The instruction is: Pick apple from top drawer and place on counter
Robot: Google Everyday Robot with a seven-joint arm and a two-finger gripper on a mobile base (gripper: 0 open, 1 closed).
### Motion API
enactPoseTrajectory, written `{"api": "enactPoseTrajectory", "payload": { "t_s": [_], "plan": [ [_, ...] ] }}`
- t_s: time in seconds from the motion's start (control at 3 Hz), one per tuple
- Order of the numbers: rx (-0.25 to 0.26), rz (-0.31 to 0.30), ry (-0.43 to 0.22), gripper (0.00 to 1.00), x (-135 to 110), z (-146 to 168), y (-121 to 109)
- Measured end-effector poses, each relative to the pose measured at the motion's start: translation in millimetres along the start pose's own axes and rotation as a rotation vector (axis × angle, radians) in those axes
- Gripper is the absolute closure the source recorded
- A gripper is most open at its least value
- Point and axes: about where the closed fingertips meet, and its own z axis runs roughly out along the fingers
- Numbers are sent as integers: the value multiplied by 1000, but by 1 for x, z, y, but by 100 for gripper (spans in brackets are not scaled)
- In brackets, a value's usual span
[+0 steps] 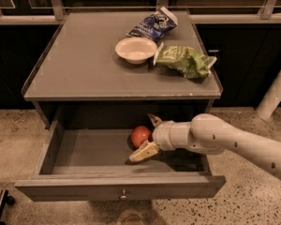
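The top drawer (84,150) stands pulled out toward the near side, its grey floor bare on the left, with a small round knob (123,194) at the middle of its front. Above it the counter (75,64) is flat and grey. On the far middle of the counter sits a white bowl (136,49), with a crumpled blue bag (153,25) just beyond it.

The apple (139,136), red with a paler patch, lies on the drawer floor right of centre, toward the back. The gripper (149,136) is inside the drawer at the apple's right side, its two fingers spread apart, one on the far side of the fruit and one on the near side. Whether they touch it cannot be told. To the bowl's right lies a green bag (185,61), close to the counter's right edge. The white arm (234,144) reaches in from the right, over the drawer's right wall.
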Motion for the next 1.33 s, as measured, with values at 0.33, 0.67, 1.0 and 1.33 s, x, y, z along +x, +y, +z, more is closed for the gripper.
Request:
{"api": "enactPoseTrajectory", "payload": {
  "t_s": [0.33, 0.67, 1.0, 1.33],
  "plan": [
    [-11, 9, -7, 0, -1, 7, 4],
    [-28, 25, -19, 0, -1, 15, 9],
    [-29, 25, -20, 12, -2, 15, 9],
    [-29, 25, -20, 36, -2, 15, 9]
  ]
}}
